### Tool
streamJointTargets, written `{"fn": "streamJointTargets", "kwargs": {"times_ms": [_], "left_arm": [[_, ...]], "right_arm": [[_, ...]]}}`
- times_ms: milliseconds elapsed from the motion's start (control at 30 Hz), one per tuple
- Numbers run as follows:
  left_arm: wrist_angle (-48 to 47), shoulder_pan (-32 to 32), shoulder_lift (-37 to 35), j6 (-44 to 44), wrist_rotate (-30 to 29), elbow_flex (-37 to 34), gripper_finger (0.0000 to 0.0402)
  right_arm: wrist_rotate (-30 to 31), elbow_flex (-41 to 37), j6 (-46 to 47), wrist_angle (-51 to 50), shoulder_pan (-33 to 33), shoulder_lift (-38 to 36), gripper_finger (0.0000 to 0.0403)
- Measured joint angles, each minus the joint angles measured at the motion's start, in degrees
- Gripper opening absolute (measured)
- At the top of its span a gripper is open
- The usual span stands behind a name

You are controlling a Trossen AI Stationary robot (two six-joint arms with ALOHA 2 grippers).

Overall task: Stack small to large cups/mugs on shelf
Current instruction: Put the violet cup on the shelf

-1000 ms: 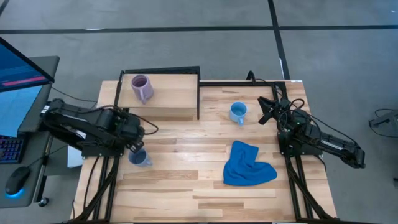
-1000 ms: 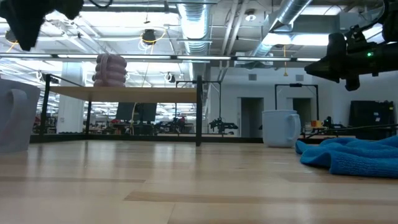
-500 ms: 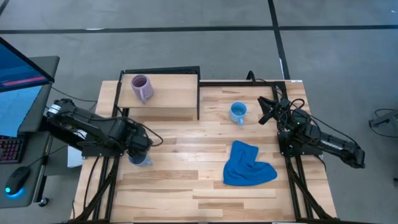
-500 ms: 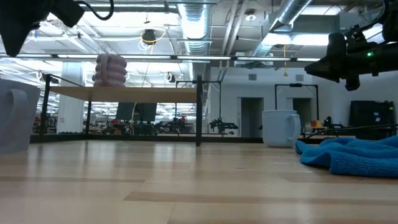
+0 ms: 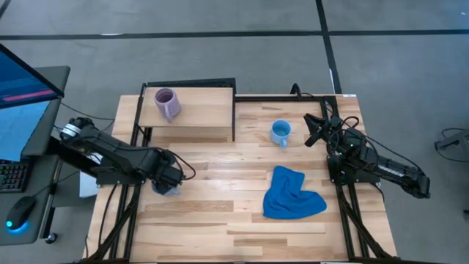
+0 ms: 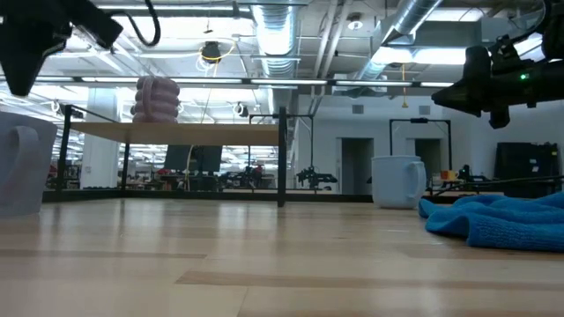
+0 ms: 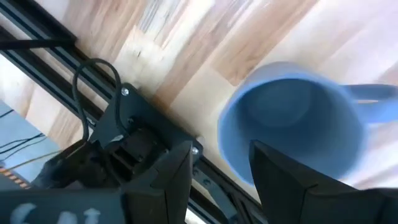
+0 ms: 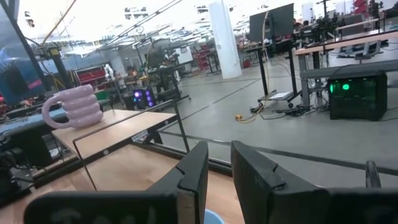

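Note:
The grey-blue mug (image 5: 162,190) stands upright on the tabletop near its left edge, seen from above in the left wrist view (image 7: 292,121). My left gripper (image 7: 221,171) is open above it, one finger over the mug's mouth and one outside its rim; in the low view (image 6: 31,53) it hangs clear above the mug (image 6: 18,172). The pale purple mug (image 5: 167,103) stands on the shelf (image 5: 201,114). The light blue mug (image 5: 280,133) stands on the table just left of my right gripper (image 5: 311,130), which is open by a narrow gap and empty.
A crumpled blue cloth (image 5: 292,194) lies on the tabletop at the right, near the front. The shelf's black frame posts (image 6: 282,158) stand at the far left. Bare wood lies between the grey-blue mug and the cloth.
My left gripper has moved a little down and toward the table's near edge, ending over the grey-blue mug. The mugs and my right arm have kept still.

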Motion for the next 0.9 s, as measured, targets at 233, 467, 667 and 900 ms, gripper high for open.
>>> {"fn": "streamJointTargets", "kwargs": {"times_ms": [233,467,667,900], "left_arm": [[11.3,0.0,-3.9,0.1,6.5,-11.2,0.0151],[14.3,0.5,-6.1,1.1,6.3,-14.1,0.0151],[14.3,0.5,-5.9,3.0,6.2,-14.4,0.0151],[14.3,0.5,-5.9,3.0,6.4,-14.4,0.0151]], "right_arm": [[0.0,0.0,0.0,0.2,0.0,0.0,0.0093],[0.0,0.0,0.1,0.2,0.0,0.0,0.0093],[0.0,0.0,0.1,0.2,0.0,0.0,0.0093],[0.0,0.0,0.1,0.2,0.0,0.0,0.0093]]}}
